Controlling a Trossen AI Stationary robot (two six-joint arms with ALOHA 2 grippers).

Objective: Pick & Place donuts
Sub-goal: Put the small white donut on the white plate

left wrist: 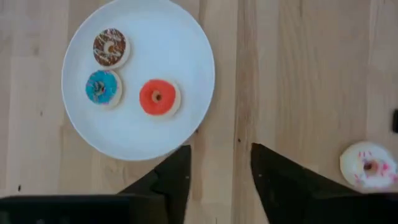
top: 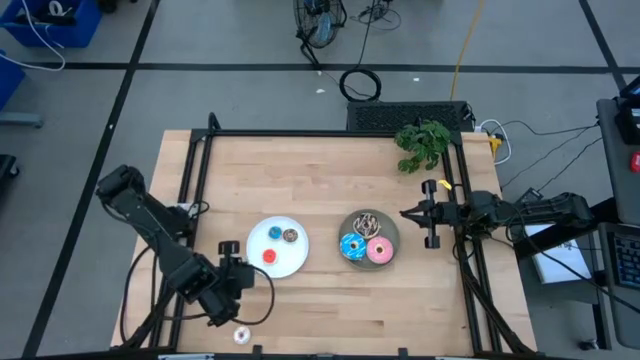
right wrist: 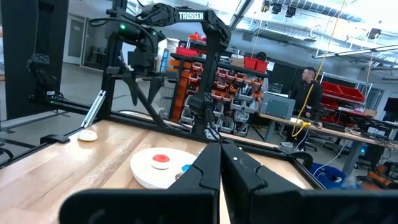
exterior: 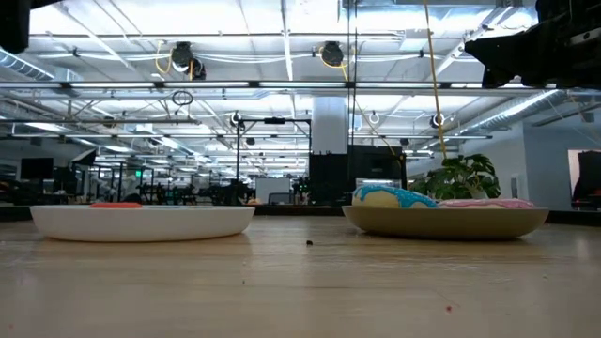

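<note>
Three tiny donuts lie on the white plate: brown, blue and red. The tiny white donut lies on the bare wood near the table's near edge. The grey plate holds the brown drizzled donut, the blue sprinkled donut and the pink donut. My left gripper is open above the table at the white plate's near-left rim. My right gripper is shut, just right of the grey plate.
A leafy green plant stands at the table's far right corner. A black frame rail runs along the far edge. Bare wood stretches between the plates and the far edge. People stand in the room beyond the table.
</note>
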